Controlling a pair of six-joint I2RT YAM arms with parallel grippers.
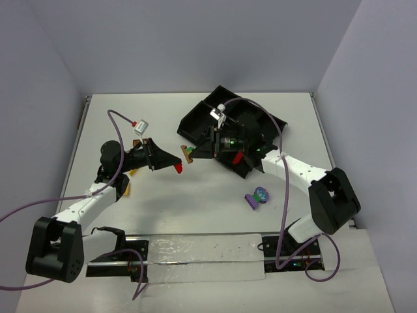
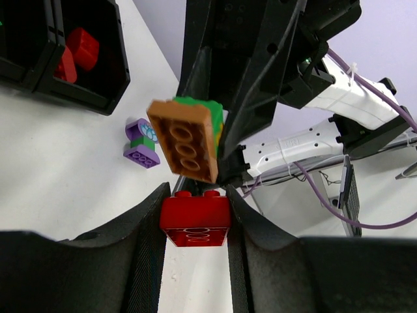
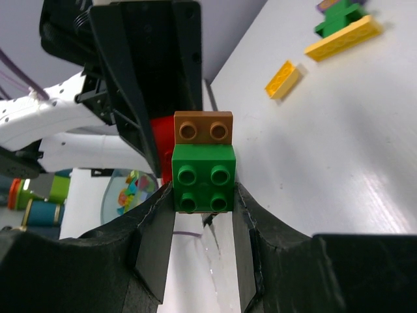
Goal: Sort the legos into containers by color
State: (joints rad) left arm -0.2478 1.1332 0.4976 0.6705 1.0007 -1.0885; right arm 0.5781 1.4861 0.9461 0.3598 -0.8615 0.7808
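Observation:
My left gripper (image 1: pixel 171 164) (image 2: pixel 195 210) is shut on a red brick (image 2: pixel 195 220), held above the table. My right gripper (image 1: pixel 194 152) (image 3: pixel 203 195) faces it, shut on a green brick (image 3: pixel 203 176) that is joined to an orange-brown plate (image 3: pixel 203 127) (image 2: pixel 187 140). The two held pieces nearly meet tip to tip; the red brick (image 3: pixel 161 147) shows just behind the green one. The black divided tray (image 1: pixel 195 117) lies behind the right gripper, with red bricks (image 2: pixel 79 49) in one compartment. A purple flower piece (image 1: pixel 256 197) (image 2: pixel 142 145) lies on the table.
Yellow bricks (image 3: pixel 282 79) (image 3: pixel 342 38) and a green piece (image 3: pixel 337 18) lie on the table beside the left arm. The right arm (image 1: pixel 300 171) reaches across the tray's front edge. Walls enclose the table at the left, back and right.

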